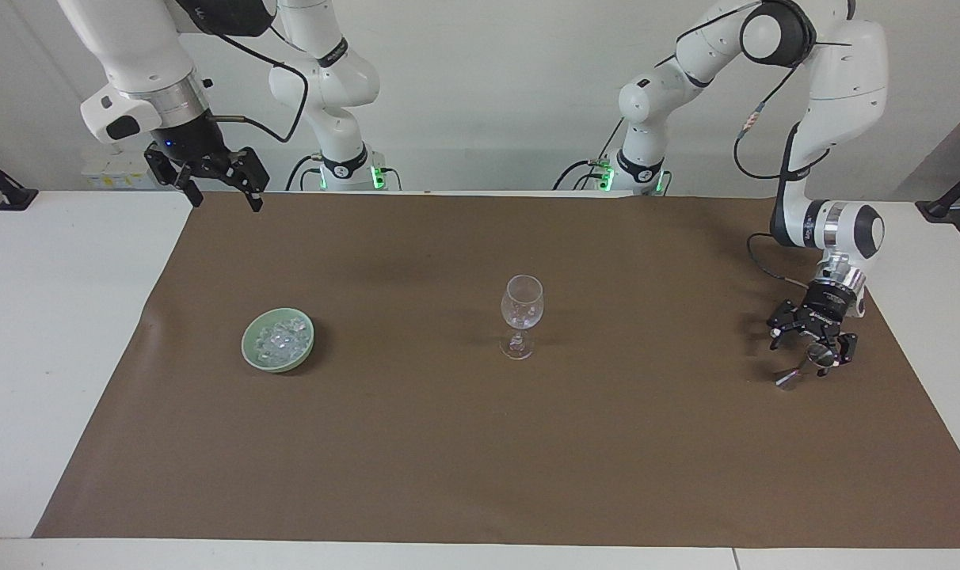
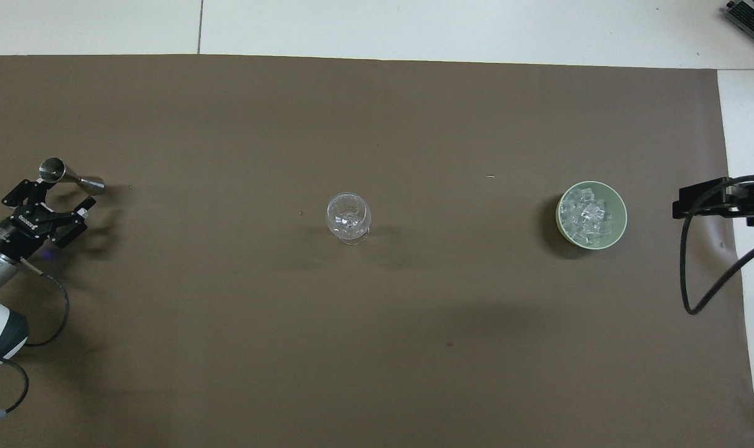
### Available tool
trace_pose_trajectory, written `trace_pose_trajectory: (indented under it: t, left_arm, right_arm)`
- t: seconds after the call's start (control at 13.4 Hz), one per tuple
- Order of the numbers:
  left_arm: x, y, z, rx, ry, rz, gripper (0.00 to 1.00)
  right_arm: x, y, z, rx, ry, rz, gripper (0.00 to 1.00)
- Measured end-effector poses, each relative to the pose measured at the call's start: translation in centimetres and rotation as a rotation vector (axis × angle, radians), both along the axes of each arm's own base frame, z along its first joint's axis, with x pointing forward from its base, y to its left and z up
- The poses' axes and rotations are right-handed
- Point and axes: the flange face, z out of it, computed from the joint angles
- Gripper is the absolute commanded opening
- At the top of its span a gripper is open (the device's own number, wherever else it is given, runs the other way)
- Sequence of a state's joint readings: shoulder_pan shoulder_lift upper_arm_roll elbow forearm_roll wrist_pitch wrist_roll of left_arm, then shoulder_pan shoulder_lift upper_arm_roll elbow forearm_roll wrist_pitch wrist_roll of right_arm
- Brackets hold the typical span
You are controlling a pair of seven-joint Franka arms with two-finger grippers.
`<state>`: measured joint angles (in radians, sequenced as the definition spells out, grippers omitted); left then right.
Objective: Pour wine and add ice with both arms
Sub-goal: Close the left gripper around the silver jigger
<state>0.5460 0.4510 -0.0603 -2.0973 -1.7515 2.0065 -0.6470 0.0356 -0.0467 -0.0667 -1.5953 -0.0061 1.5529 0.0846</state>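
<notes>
A clear stemmed glass (image 1: pixel 521 310) (image 2: pixel 348 217) stands upright mid-mat. The ice (image 1: pixel 280 340) (image 2: pixel 588 214) lies as several clear chunks in a pale green bowl (image 1: pixel 252 354) (image 2: pixel 621 218) toward the right arm's end. A small metal jigger (image 1: pixel 797 372) (image 2: pixel 72 178) sits tilted at the left arm's end. My left gripper (image 1: pixel 811 342) (image 2: pixel 52 204) is open and low, right beside the jigger. My right gripper (image 1: pixel 211 180) (image 2: pixel 694 200) is open and empty, waiting high over the middle of the mat's right edge. No wine bottle shows.
A brown mat (image 1: pixel 480 459) (image 2: pixel 377 348) covers most of the white table (image 1: pixel 44 317). A black cable (image 2: pixel 703 274) hangs from the right wrist over the mat's edge.
</notes>
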Motion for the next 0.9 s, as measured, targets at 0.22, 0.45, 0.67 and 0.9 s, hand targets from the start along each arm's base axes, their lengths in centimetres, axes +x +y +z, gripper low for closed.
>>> trace_pose_trajectory:
  t: [0.22,0.45,0.67,0.9]
  left_arm:
    - [0.08,-0.15,0.0,-0.001,0.0,-0.001,0.82]
    - [0.13,-0.19,0.03,-0.005,-0.002,0.005,0.75]
    - [0.14,-0.15,0.01,-0.006,-0.002,0.011,0.73]
    - [0.22,-0.18,-0.03,-0.014,-0.004,0.024,0.69]
  right_arm:
    - [0.0,0.0,0.0,0.0,0.0,0.0,1.0]
    - [0.0,0.0,0.0,0.0,0.0,0.0,1.0]
    - [0.0,0.0,0.0,0.0,0.0,0.0,1.0]
    - [0.0,0.0,0.0,0.0,0.0,0.0,1.0]
